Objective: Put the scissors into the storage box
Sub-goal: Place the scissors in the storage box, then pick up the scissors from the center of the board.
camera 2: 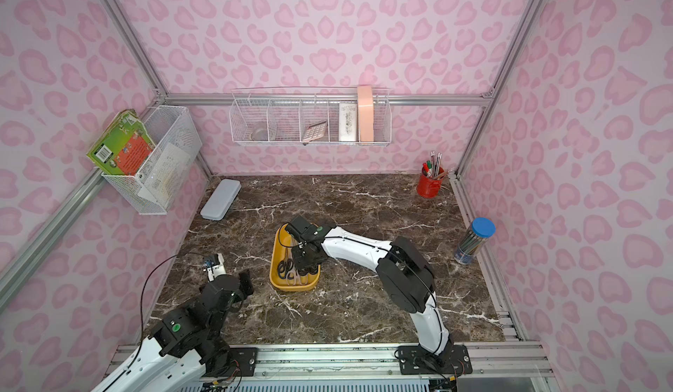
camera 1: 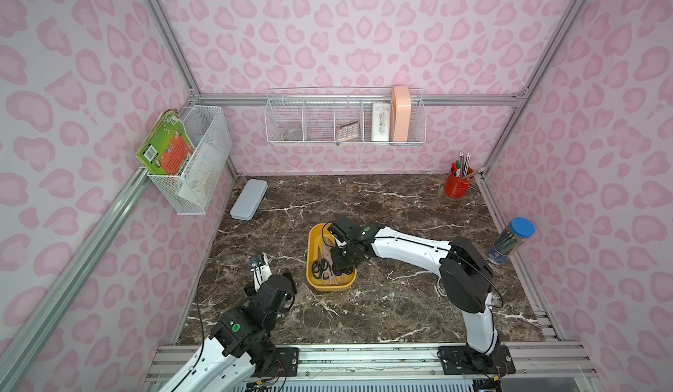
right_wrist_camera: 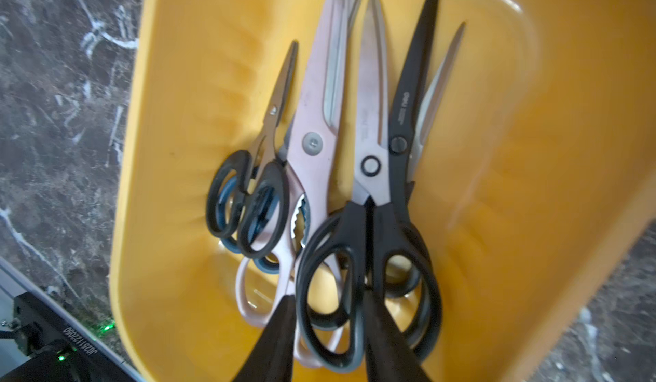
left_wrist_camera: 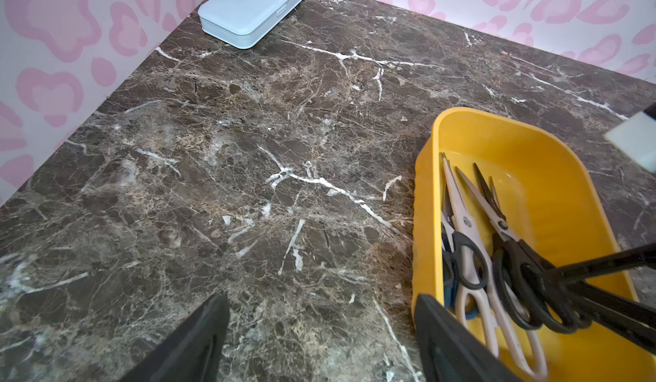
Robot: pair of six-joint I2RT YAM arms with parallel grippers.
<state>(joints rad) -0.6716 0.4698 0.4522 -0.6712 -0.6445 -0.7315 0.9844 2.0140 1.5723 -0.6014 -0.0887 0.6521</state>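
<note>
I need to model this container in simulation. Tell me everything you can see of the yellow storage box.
The storage box is a shallow, open-topped rectangular tub with rounded corners, in glossy yellow-orange plastic. It sits flat near the middle of the brown marbled tabletop. Several scissors lie inside, handles at its robot-side end, blades toward the far end. The right hand is inside that near end, fingers astride a black handle loop.

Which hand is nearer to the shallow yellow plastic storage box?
Right. The right hand reaches into the yellow storage box, among the handles of the scissors; the left hand hovers over the brown marble tabletop beside the box, apart from it.
</note>
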